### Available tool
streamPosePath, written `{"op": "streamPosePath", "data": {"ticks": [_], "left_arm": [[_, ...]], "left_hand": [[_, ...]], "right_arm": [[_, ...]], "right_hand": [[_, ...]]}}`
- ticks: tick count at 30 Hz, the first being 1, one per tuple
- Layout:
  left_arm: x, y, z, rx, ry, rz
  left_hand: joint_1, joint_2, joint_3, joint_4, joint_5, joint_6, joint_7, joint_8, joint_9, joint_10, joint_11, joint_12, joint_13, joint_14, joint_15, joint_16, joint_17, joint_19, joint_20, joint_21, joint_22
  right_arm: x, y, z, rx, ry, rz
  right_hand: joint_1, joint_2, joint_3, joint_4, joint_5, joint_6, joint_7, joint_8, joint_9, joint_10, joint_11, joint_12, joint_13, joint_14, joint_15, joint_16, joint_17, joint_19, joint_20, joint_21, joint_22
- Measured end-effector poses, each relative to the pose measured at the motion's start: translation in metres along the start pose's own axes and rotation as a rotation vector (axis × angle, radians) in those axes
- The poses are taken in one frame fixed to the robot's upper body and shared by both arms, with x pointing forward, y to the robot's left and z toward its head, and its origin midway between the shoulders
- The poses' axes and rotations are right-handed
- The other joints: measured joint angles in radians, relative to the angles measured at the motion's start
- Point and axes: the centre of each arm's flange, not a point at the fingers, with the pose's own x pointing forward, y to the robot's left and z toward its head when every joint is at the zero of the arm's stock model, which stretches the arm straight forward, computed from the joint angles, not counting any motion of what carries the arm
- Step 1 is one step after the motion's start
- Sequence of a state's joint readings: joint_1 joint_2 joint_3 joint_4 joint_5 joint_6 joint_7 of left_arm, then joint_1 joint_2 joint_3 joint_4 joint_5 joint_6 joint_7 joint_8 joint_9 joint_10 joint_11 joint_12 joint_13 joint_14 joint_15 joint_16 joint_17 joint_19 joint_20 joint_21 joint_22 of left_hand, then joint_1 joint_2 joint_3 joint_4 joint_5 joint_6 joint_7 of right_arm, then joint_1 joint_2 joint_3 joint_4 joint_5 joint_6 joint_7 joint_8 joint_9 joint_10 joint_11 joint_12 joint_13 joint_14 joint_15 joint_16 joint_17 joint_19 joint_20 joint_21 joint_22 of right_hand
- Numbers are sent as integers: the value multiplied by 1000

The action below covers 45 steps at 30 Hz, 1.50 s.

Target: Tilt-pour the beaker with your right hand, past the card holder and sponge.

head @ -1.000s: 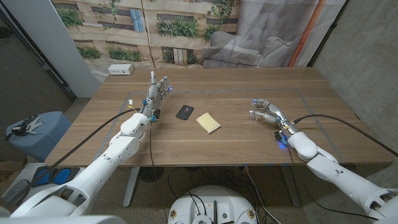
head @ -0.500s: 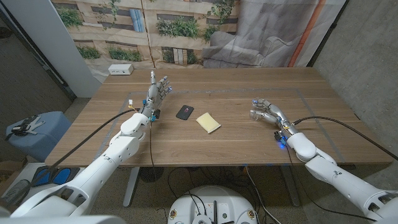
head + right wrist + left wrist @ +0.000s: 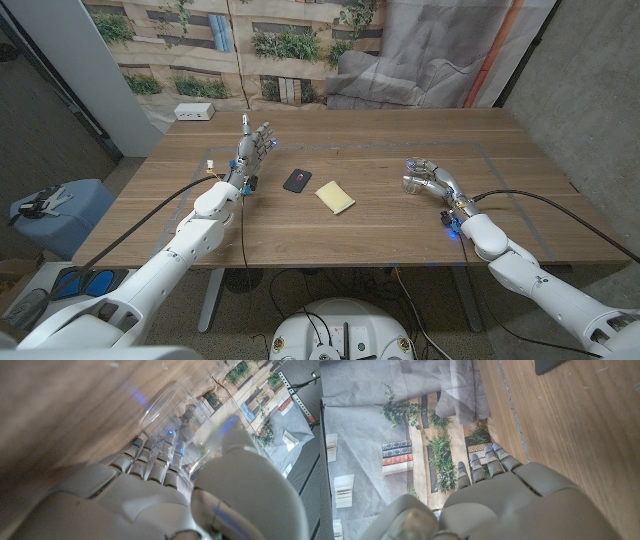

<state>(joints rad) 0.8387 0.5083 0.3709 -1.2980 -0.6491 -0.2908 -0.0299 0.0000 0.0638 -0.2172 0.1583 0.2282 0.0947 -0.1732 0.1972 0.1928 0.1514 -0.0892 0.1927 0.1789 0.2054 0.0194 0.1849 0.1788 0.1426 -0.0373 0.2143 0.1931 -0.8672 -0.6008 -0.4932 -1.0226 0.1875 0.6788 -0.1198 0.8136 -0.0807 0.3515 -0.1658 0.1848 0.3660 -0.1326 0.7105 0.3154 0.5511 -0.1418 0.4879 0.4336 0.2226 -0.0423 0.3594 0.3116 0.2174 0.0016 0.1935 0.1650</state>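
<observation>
My right hand (image 3: 432,179) grips a clear glass beaker (image 3: 412,183) on the right side of the table, and the beaker is tipped over towards the table's middle. In the right wrist view the beaker (image 3: 172,415) lies blurred between the thumb and the curled fingers (image 3: 150,462). A black card holder (image 3: 297,180) and a yellow sponge (image 3: 335,197) lie side by side near the table's middle, well left of the beaker. My left hand (image 3: 256,146) stands upright at the back left with fingers apart and holds nothing; its back (image 3: 520,505) shows in the left wrist view.
A white power strip (image 3: 194,112) lies at the table's back left corner. A corner of the card holder (image 3: 549,365) shows in the left wrist view. A painted backdrop and a grey cloth hang behind the wooden table (image 3: 370,240).
My right hand has closed slightly further around the beaker. The left hand, card holder and sponge have not moved.
</observation>
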Motion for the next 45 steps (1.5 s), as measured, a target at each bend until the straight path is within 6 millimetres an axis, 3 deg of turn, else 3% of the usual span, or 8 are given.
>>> {"op": "streamPosePath", "data": {"ticks": [5, 21, 45], "left_arm": [[0, 0, 0, 0, 0, 0], [0, 0, 0, 0, 0, 0], [0, 0, 0, 0, 0, 0]], "left_hand": [[0, 0, 0, 0, 0, 0, 0, 0, 0, 0, 0, 0, 0, 0, 0, 0, 0, 0, 0, 0, 0], [0, 0, 0, 0, 0, 0, 0, 0, 0, 0, 0, 0, 0, 0, 0, 0, 0, 0, 0, 0, 0], [0, 0, 0, 0, 0, 0, 0, 0, 0, 0, 0, 0, 0, 0, 0, 0, 0, 0, 0, 0, 0]], "right_arm": [[0, 0, 2, 9, -5, -10], [0, -14, 17, 6, -35, -68], [4, -32, 54, -108, -110, -81]], "right_hand": [[8, 2, 0, 0, 0, 15, 10, 19, -5, 24, -22, 12, 9, 21, 3, 15, 11, 3, -3, 0, 0], [8, 2, -2, -1, 5, 34, 29, 45, -14, 50, -28, 30, 29, 54, 2, 42, 36, 28, -7, 0, 0], [8, 2, -7, 2, 5, 61, 56, 89, -28, 82, -14, 57, 59, 91, 1, 77, 75, 42, -14, 0, 0]]}}
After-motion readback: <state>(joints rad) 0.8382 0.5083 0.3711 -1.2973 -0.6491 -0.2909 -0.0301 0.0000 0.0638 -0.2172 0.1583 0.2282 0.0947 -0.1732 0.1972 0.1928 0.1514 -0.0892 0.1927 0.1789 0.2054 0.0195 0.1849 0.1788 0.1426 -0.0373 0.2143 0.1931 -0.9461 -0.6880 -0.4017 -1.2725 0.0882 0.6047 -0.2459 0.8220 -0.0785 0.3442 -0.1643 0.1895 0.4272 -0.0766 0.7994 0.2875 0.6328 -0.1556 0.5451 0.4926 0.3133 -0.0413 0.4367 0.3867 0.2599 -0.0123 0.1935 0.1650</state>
